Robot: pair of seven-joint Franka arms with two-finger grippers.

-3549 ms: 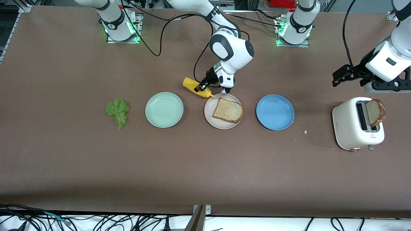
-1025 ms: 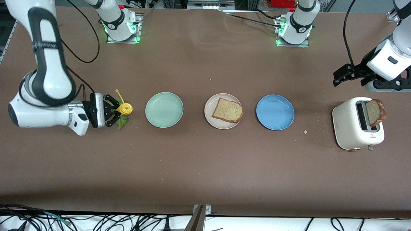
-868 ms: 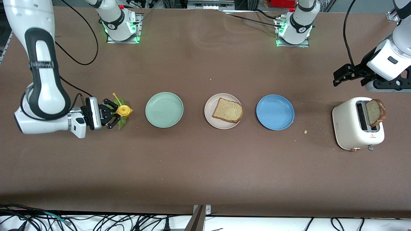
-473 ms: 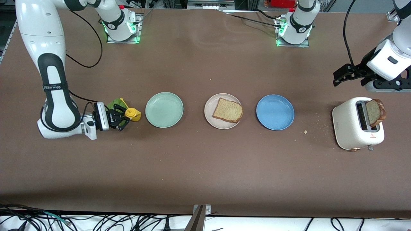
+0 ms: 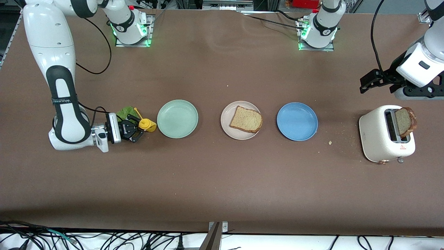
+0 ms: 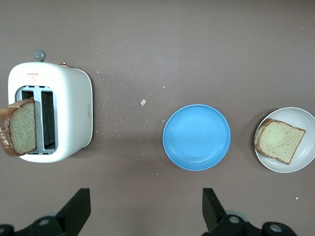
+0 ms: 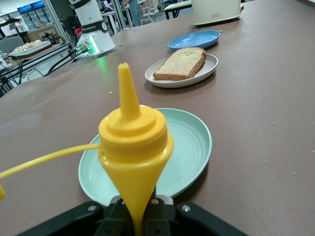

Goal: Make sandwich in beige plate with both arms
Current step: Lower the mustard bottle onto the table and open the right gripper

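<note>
Now, beige plate point(image 5: 227, 129): mid-bench, betw mint plate point(image 5: 177, 118) & blue plate point(image 5: 297, 121); holds 1 bread slice point(image 5: 246, 119), no lettuce yet.
Lettuce point(image 5: 125, 112): on bench nr right arm's end, partly hidden by right pincer point(image 5: 138, 128).
Right pincer: clamped on yellow mustard bottle point(image 5: 147, 124), low beside mint plate.
Left pincer point(image 5: 367, 81): spread wide, empty, over toaster point(image 5: 385, 137); waits.
Risk: bottle nozzle knocks mint plate or drags lettuce; toaster slice point(image 5: 405, 121) leans, may tip out.
Count: 3 plates, 2 slices, 1 lettuce, 1 bottle, 1 toaster.
</note>
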